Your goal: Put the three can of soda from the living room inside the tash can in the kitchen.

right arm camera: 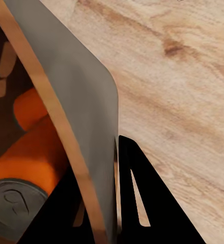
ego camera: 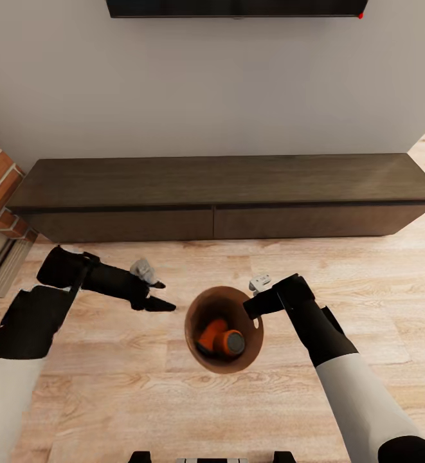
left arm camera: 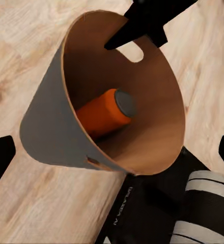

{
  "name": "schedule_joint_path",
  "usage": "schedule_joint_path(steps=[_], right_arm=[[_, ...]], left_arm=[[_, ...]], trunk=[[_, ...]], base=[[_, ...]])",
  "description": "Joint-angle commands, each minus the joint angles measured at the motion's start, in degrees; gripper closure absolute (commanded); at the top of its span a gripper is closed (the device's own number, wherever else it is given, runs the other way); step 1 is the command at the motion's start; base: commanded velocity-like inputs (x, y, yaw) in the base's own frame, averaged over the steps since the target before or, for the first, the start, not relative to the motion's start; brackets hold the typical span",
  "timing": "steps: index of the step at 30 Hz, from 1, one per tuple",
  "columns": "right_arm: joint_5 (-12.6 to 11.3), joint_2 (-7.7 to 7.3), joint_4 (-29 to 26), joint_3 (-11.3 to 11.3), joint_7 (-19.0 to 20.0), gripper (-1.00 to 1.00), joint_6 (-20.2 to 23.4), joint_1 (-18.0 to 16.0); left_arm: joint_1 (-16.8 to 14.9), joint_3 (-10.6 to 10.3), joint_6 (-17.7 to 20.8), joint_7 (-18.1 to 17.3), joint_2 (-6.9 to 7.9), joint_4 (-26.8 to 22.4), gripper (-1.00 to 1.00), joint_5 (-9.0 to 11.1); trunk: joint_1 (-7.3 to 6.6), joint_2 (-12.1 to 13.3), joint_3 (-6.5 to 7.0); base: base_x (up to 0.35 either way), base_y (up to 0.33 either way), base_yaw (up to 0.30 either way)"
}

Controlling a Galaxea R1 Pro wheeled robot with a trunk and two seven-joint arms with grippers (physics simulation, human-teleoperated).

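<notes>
Copper-lined tapered tash can, orange cylinders inside

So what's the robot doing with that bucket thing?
It's a trash can, and the robot's right pincer is clamped on its rim, holding it over the wood floor in front of a long dark cabinet. Two orange soda cans lie inside. The left pincer sits next to the bin with nothing in it.
</notes>
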Motion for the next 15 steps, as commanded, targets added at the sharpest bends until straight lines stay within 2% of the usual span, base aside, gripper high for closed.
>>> schedule_joint_path(steps=[1, 2, 3, 5, 6, 7, 9, 10, 11, 12, 14, 15], right_arm=[[-1.54, -0.03, -0.03, -0.07, 0.48, 1.0, 0.63, -0.01], [-1.64, -0.33, -0.08, -0.27, 0.55, 1.0, 0.63, -0.01], [-1.66, -0.43, -0.11, -0.35, 0.57, 1.0, 0.63, -0.01], [-1.73, -1.24, -0.21, -0.71, 0.87, 1.0, 0.63, -0.02], [-1.86, -2.33, -0.25, -1.01, 1.15, 1.0, 0.63, -0.01], [-1.93, -3.03, -0.26, -1.22, 1.35, 1.0, 0.63, -0.01], [-2.06, -6.38, -0.29, -3.03, 3.45, 1.0, 0.63, 0.02], [-2.05, -7.33, -0.29, -3.7, 4.32, 1.0, 0.63, 0.03], [-2.04, -9.45, -0.3, -5.07, 6.22, 1.0, 0.63, 0.05], [-2.03, -10.59, -0.3, -5.69, 7.18, 1.0, 0.63, 0.06], [-2.03, -14.91, -0.3, -7.21, 10.72, 1.0, 0.63, 0.11], [-2.03, -15.89, -0.32, -7.41, 11.49, 1.0, 0.63, 0.14]], left_arm=[[0.0, 1.75, 0.0, 0.0, 0.68, 0.11, -1.0, 2.31], [-0.03, 8.13, -0.69, 0.0, 2.03, 0.54, -1.0, 7.29], [-0.03, 10.72, -0.88, 0.0, 2.3, 0.92, -1.0, 8.35], [-0.04, 20.82, -1.4, 0.0, 2.93, 3.34, -1.0, 10.81], [-0.04, 24.23, -1.57, 0.0, 3.08, 4.21, -1.0, 11.43], [-0.04, 25.45, -1.65, 0.0, 3.14, 4.55, -1.0, 11.65], [0.02, 28.37, -2.8, 0.0, 3.3, 5.5, -1.0, 12.0], [0.15, 28.78, -3.62, 0.0, 3.3, 5.75, -1.0, 11.97], [0.79, 29.37, -5.45, 1.59, 3.16, 6.17, -1.0, 11.91], [1.25, 29.58, -6.29, 2.5, 3.08, 6.32, -1.0, 11.88], [3.49, 30.03, -8.54, 6.87, 2.9, 6.69, -1.0, 11.77], [4.04, 30.09, -8.92, 7.99, 2.86, 6.74, -1.0, 11.78]], trunk=[[0.0, 0.0, 0.0], [0.0, 0.0, 0.0], [0.0, 0.0, 0.0], [0.0, 0.0, 0.0], [0.0, 0.0, 0.0], [0.0, 0.0, 0.0], [0.0, 0.0, 0.0], [0.0, 0.0, 0.0], [0.0, 0.0, 0.0], [0.0, 0.0, 0.0], [0.0, 0.0, 0.0], [0.0, 0.0, 0.0]], base=[[0.0, 0.0, 0.0], [0.0, 0.0, 0.0], [0.0, 0.0, 0.0], [0.0, 0.0, 0.0], [0.0, 0.0, 0.0], [0.0, 0.0, 0.0], [0.0, 0.0, 0.0], [0.0, 0.0, 0.0], [0.0, 0.0, 0.0], [0.0, 0.0, 0.0], [0.0, 0.0, 0.0], [0.0, 0.0, 0.0]])
